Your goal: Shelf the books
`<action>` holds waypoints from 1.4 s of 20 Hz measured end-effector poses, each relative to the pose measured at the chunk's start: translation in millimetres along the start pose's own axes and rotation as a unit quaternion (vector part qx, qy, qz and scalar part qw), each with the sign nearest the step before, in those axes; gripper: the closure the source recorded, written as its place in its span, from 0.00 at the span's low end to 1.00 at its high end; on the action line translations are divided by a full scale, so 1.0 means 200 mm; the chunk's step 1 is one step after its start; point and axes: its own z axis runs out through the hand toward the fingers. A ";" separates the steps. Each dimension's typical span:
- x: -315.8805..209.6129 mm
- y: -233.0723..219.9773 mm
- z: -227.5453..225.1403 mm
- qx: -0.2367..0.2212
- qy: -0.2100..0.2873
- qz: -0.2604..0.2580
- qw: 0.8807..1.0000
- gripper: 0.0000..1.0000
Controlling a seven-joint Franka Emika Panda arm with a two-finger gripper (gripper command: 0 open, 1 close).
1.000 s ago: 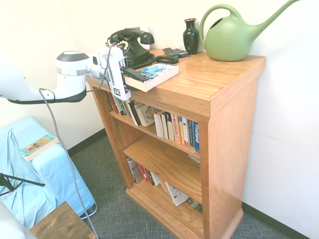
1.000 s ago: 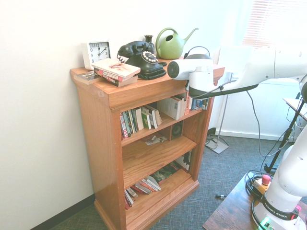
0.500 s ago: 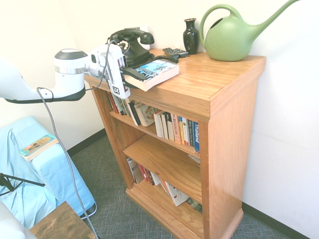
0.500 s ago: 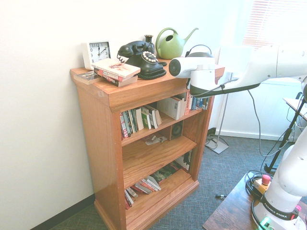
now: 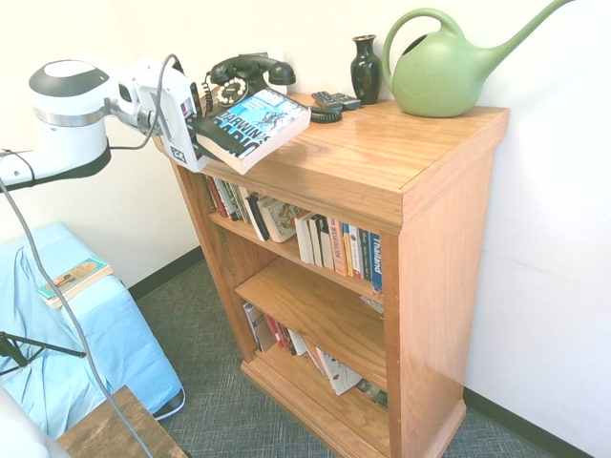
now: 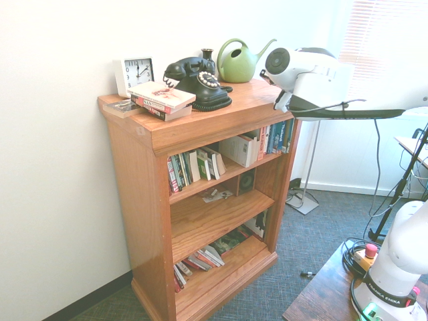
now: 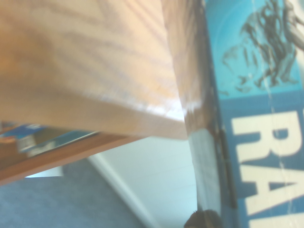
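Observation:
A thick paperback with a blue-and-black cover [image 5: 253, 124] hangs tilted just above the front left corner of the bookcase top [image 5: 401, 143]. My gripper [image 5: 198, 132] is shut on its near edge. Up close in the wrist view, the cover [image 7: 256, 118] shows large white letters beside the wooden edge [image 7: 95, 71]. The arm's wrist [image 6: 301, 67] hides the gripper and this book in the second exterior view. A small stack of paperbacks [image 6: 160, 99] lies on the top near the clock. Another book [image 5: 72, 280] lies on the blue-covered seat.
A black telephone [image 5: 243, 76], a dark vase [image 5: 366, 67], a remote [image 5: 334, 98], a green watering can [image 5: 444, 67] and a clock [image 6: 137, 70] share the top. Rows of books [image 5: 334, 243] fill the upper shelf; several lie on the bottom shelf [image 5: 305, 348].
The book lay on the bookcase top with the gripper at its edge. It has since been lifted up and to the left, tilted, with the wrist raised.

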 end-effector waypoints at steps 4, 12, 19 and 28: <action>-0.22 0.19 -0.15 0.072 -0.077 0.033 0.994 1.00; -0.68 0.22 -0.10 0.192 -0.195 0.068 0.960 1.00; -1.01 0.05 0.19 0.225 -0.234 0.069 0.943 1.00; -1.17 -0.28 0.47 0.281 -0.233 0.053 0.929 1.00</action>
